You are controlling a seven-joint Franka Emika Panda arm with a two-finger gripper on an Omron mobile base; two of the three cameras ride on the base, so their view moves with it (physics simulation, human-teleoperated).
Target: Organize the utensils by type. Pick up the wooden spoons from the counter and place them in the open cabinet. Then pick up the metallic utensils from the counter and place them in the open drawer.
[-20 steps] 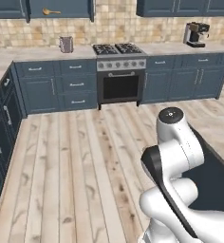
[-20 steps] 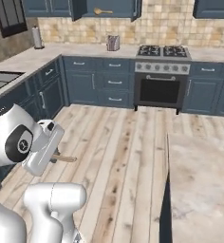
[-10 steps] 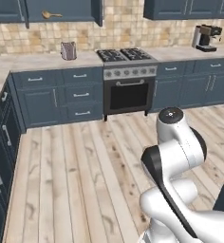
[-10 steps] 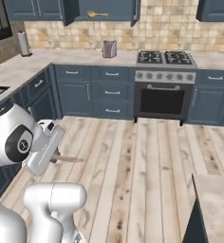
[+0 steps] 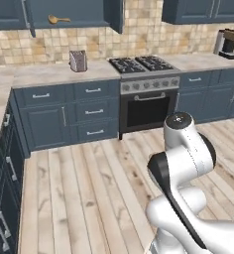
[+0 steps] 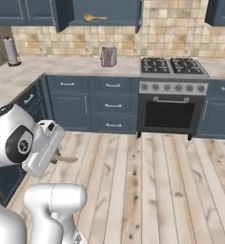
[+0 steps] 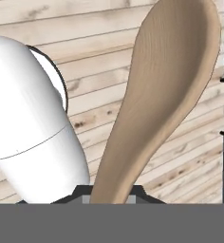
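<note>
Stove, toaster and wall cabinets grow larger in both base views since a second ago, so the base is driving while the arm stays tucked. Nearly closed jaws pinch the handle of a wooden spoon [image 7: 166,90], its bowl filling the hand view above plank flooring. Another wooden spoon (tan, lying flat) [image 5: 58,20] already rests in the open cabinet [image 5: 74,14]. Smooth wood gripped low on a slim handle could pivot or slip if the base jolts.
</note>
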